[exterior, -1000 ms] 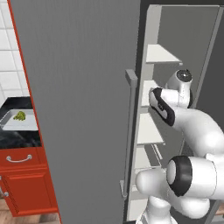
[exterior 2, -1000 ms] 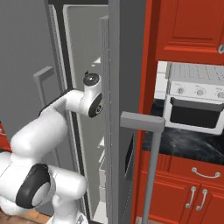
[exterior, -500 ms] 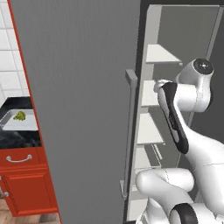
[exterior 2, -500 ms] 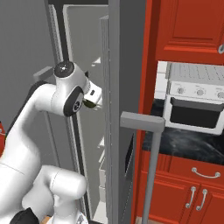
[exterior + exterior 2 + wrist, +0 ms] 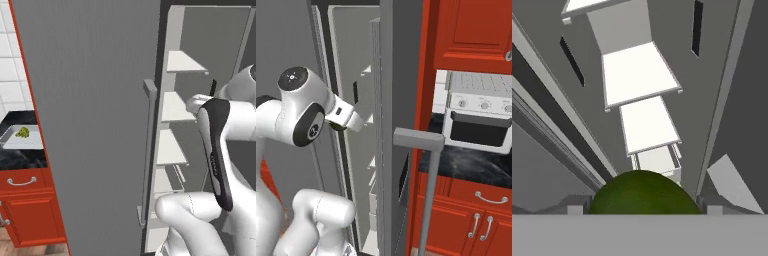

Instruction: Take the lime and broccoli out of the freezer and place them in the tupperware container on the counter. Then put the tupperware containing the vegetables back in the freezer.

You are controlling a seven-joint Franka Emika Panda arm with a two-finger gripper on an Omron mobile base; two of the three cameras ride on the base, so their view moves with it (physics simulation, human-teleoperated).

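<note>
A smooth dark-green lime [image 5: 642, 192] sits between the finger tips of my gripper [image 5: 642, 206], which is shut on it. The lime [image 5: 338, 127] also peeks out under my gripper [image 5: 342, 125], held at mid height in front of the open freezer [image 5: 356, 75] and its white shelves [image 5: 639, 72]. The bumpy yellow-green broccoli [image 5: 22, 132] lies in the pale tupperware container [image 5: 27, 143] on the black counter [image 5: 20, 157] at the far left.
A ridged grey door [image 5: 90, 125] with its bar handle [image 5: 147, 150] stands shut between the arm and the counter. A second grey door [image 5: 401, 100] stands on the right. A toaster oven [image 5: 476, 117] sits on the right counter above red cabinets [image 5: 471, 220].
The arm has swung up and drawn back from the shelves. Its hand has turned, so it now looks down along them with the lime in the jaws.
</note>
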